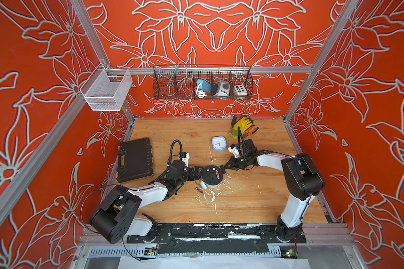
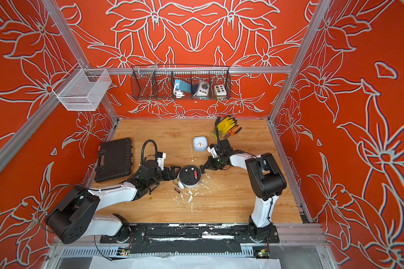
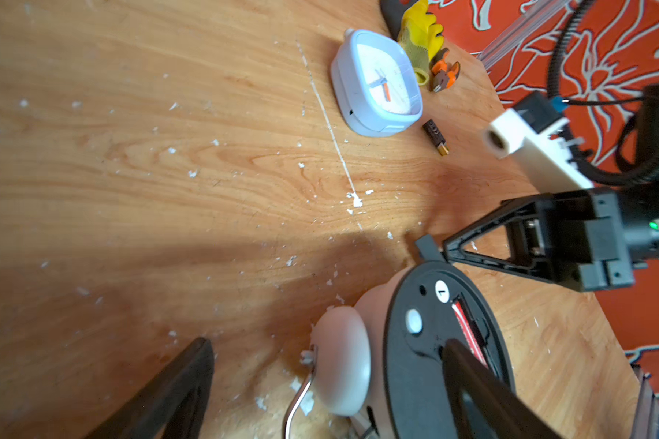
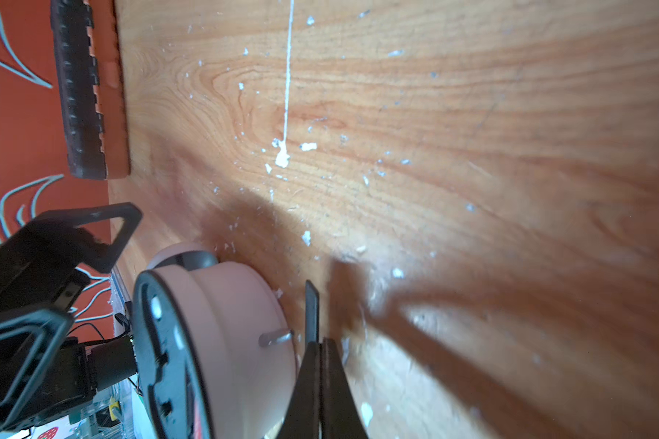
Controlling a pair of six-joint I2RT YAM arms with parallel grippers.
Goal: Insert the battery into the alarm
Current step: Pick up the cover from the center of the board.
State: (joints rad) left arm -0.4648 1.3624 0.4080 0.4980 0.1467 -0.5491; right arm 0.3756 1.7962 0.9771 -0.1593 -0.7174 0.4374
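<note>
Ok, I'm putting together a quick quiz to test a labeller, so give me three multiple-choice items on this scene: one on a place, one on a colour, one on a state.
1. Where does the black tool case lie?
A) on the robot's left
B) on the robot's right
C) dead centre

2. What colour is the battery seated in the back of the round alarm?
A) blue
B) red
C) green

3. How is the left end effector?
A) shut on a battery
B) shut on nothing
C) open

Key:
1 A, the case sits at the edge on the left arm's side.
2 B, red shows in the open compartment.
3 C, its fingers stand wide apart in the left wrist view.
</note>
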